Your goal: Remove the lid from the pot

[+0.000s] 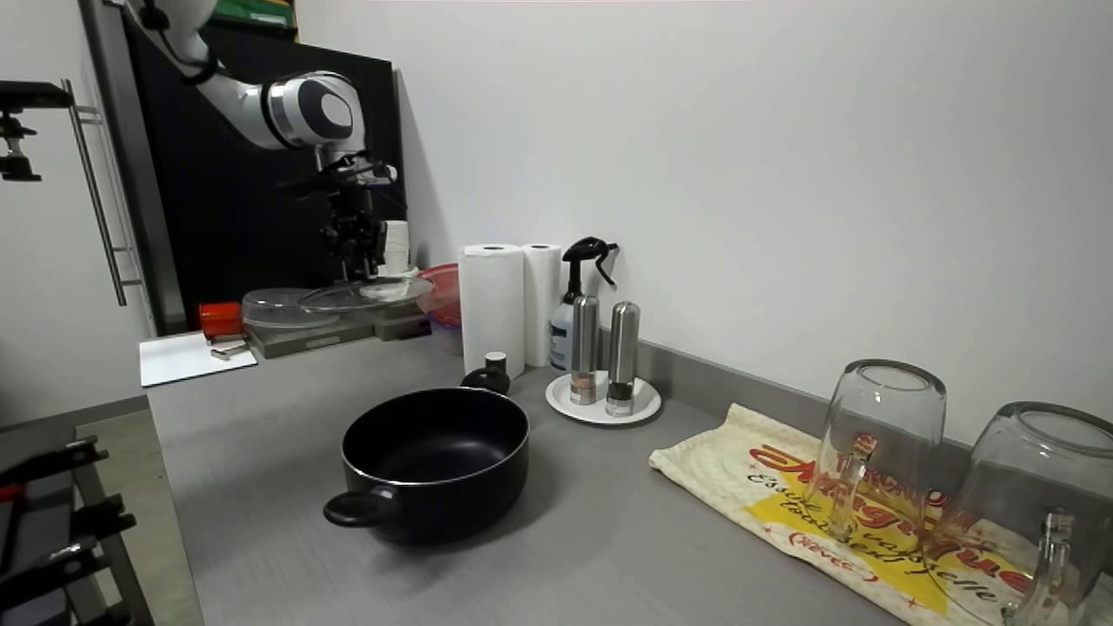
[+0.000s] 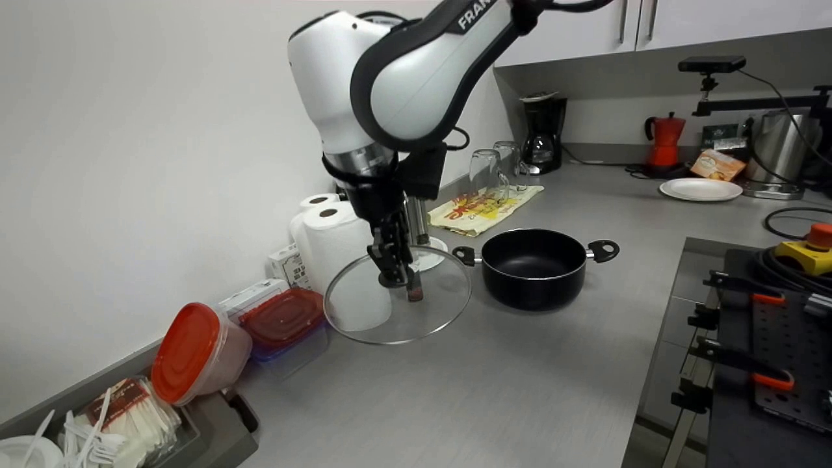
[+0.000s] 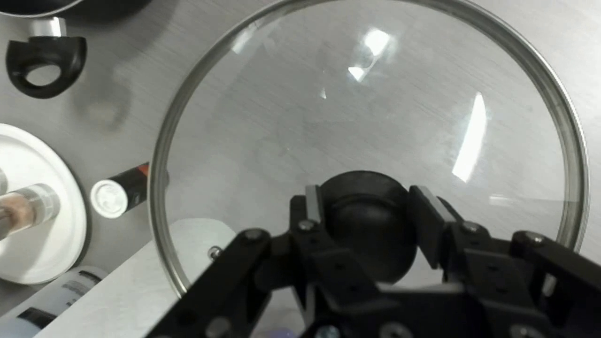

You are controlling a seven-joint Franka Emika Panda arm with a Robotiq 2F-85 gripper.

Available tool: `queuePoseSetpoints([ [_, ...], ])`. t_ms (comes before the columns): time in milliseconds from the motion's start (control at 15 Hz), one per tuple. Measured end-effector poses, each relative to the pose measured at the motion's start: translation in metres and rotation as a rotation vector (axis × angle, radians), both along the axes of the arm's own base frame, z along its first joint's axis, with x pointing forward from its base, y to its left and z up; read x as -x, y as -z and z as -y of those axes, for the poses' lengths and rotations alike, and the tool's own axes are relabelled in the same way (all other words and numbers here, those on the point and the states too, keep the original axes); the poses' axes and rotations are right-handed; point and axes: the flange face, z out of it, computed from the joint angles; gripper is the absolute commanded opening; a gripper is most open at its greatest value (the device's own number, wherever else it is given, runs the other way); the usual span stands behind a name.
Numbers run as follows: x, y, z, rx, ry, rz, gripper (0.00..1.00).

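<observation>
The lid is clear glass with a metal rim and a round black knob. It also shows in an exterior view and fills much of the wrist view. My gripper is shut on the knob, one pad on each side. It holds the lid in the air, apart from the pot. The black pot stands uncovered on the counter; its open top shows in both exterior views. Only its edge and one handle show in the wrist view.
Paper towel rolls stand by the wall close to the lid. A white plate holds two steel mills. A small capped bottle stands near the pot handle. Red-lidded containers and a grey cutlery tray stand along the wall.
</observation>
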Motion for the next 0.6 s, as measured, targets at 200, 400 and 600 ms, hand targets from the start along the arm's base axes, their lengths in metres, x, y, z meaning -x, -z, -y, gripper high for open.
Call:
queuePoseSetpoints([
  [200, 0.0, 0.05, 0.001, 0.011, 0.0, -0.065, 0.23],
  [400, 0.006, 0.085, 0.001, 0.017, 0.006, -0.118, 0.23],
  [600, 0.015, 0.114, -0.004, 0.012, 0.011, -0.164, 0.23],
])
